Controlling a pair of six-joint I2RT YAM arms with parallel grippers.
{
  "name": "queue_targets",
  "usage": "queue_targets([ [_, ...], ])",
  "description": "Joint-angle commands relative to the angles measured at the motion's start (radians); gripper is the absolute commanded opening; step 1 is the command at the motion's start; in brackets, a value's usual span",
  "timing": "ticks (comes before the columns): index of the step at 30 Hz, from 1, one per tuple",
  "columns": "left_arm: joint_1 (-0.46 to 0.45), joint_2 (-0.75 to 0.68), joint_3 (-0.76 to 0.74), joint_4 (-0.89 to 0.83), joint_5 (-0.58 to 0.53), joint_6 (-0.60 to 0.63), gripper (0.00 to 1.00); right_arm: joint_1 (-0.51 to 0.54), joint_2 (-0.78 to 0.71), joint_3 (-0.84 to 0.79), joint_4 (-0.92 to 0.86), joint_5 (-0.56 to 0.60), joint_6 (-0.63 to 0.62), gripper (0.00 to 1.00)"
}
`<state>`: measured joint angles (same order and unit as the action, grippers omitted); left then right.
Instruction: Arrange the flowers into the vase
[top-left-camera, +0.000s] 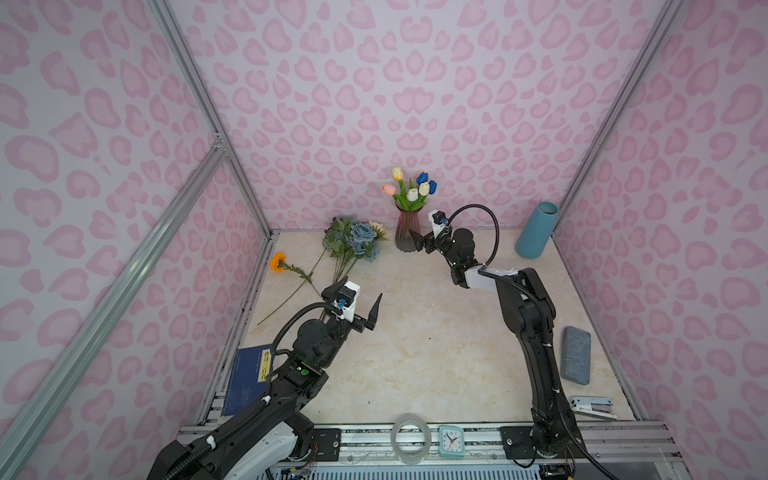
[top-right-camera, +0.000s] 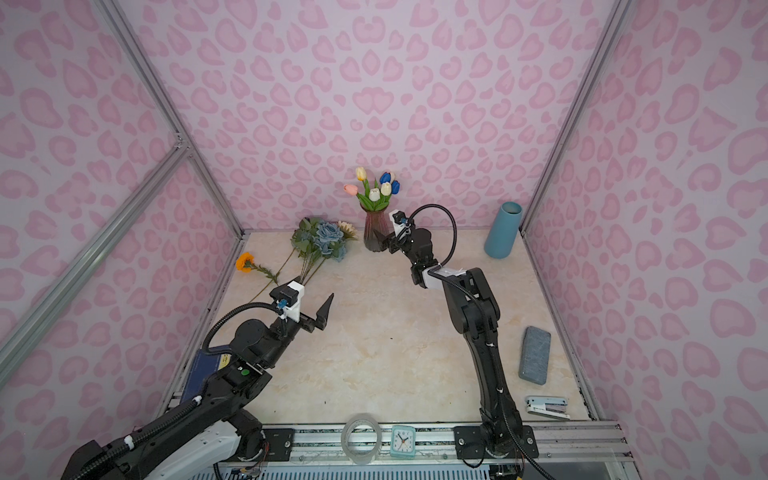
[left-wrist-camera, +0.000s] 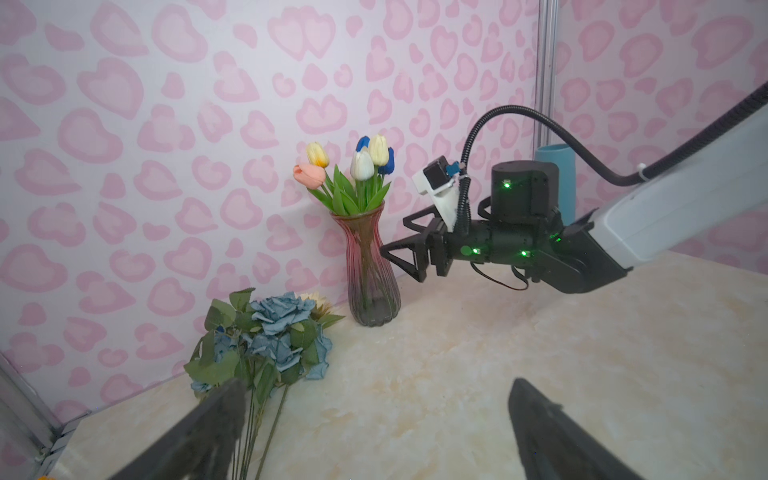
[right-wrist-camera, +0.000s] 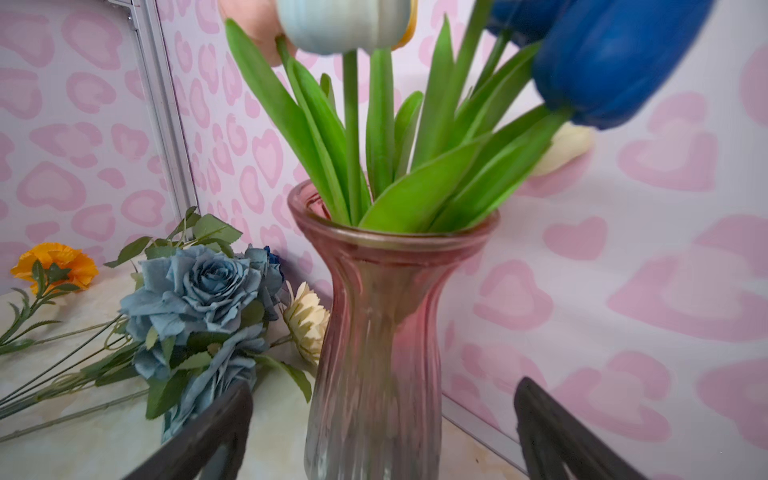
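A pink ribbed glass vase (top-left-camera: 407, 235) (top-right-camera: 376, 237) (left-wrist-camera: 370, 270) (right-wrist-camera: 386, 332) stands at the back wall and holds several tulips (top-left-camera: 412, 189) (top-right-camera: 375, 188) (left-wrist-camera: 357, 170) (right-wrist-camera: 374, 124): white, cream, pink and blue. Left of it on the table lie a dusty-blue rose bunch (top-left-camera: 358, 242) (top-right-camera: 327, 242) (left-wrist-camera: 272, 332) (right-wrist-camera: 195, 297) and an orange bloom (top-left-camera: 277, 262) (top-right-camera: 244, 262) (right-wrist-camera: 56, 262). My right gripper (top-left-camera: 422, 241) (top-right-camera: 384, 242) (left-wrist-camera: 394, 237) (right-wrist-camera: 384, 386) is open just right of the vase's body, holding nothing. My left gripper (top-left-camera: 362, 289) (top-right-camera: 315, 287) (left-wrist-camera: 376, 384) hangs open and empty over the bunch's stem ends.
A teal cylinder (top-left-camera: 536, 230) (top-right-camera: 503, 230) stands in the back right corner. A grey case (top-left-camera: 575, 355) and a stapler (top-left-camera: 592, 407) lie along the right edge, a blue book (top-left-camera: 249, 378) at the left edge. A tape roll (top-left-camera: 410, 442) and small clock (top-left-camera: 451, 440) sit on the front rail.
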<state>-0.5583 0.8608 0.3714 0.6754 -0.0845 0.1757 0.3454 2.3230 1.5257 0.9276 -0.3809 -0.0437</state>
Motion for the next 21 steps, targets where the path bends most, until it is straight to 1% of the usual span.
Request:
queue_targets([
  [1, 0.000, -0.011, 0.029, 0.007, 0.024, -0.007, 1.00, -0.010, -0.135, -0.175, 0.161, 0.045, 0.009, 0.97],
  [3, 0.000, -0.012, 0.038, 0.008, 0.026, -0.003, 1.00, -0.026, -0.261, -0.258, 0.077, 0.114, 0.004, 0.97],
  [4, 0.000, -0.013, 0.038, 0.013, 0.028, -0.005, 0.99, -0.041, -0.313, -0.273, 0.015, 0.132, 0.012, 0.97],
  [5, 0.000, -0.015, 0.038, 0.016, 0.029, -0.006, 0.99, -0.064, -0.369, -0.270, -0.083, 0.143, 0.028, 0.97],
  [7, 0.001, -0.021, 0.044, 0.015, 0.035, -0.012, 0.99, -0.120, -0.456, -0.225, -0.312, 0.169, 0.049, 0.97],
  [9, 0.001, -0.024, 0.046, 0.012, 0.041, -0.013, 0.99, -0.177, -0.511, -0.150, -0.537, 0.191, 0.061, 0.97],
  [10, 0.001, -0.022, 0.047, 0.010, 0.040, -0.013, 0.99, -0.207, -0.532, -0.101, -0.673, 0.223, 0.076, 0.97],
  [12, 0.001, -0.018, 0.045, 0.006, 0.036, -0.012, 0.99, -0.256, -0.565, -0.049, -0.859, 0.294, 0.090, 0.97],
  [13, 0.001, -0.015, 0.042, 0.007, 0.035, -0.013, 0.99, -0.278, -0.583, -0.015, -0.908, 0.335, 0.090, 0.97],
  [16, 0.001, -0.003, 0.030, 0.025, 0.034, -0.009, 0.99, -0.357, -0.612, 0.011, -0.986, 0.414, 0.104, 0.97],
  [17, 0.001, 0.002, 0.034, 0.024, 0.034, -0.006, 0.99, -0.388, -0.610, 0.029, -1.015, 0.412, 0.125, 0.97],
  [19, 0.001, 0.022, 0.058, -0.010, 0.040, 0.006, 0.99, -0.463, -0.579, 0.093, -1.093, 0.361, 0.171, 0.97],
  [21, 0.001, 0.033, 0.058, -0.006, 0.058, 0.010, 0.99, -0.504, -0.527, 0.156, -1.155, 0.328, 0.169, 0.97],
])
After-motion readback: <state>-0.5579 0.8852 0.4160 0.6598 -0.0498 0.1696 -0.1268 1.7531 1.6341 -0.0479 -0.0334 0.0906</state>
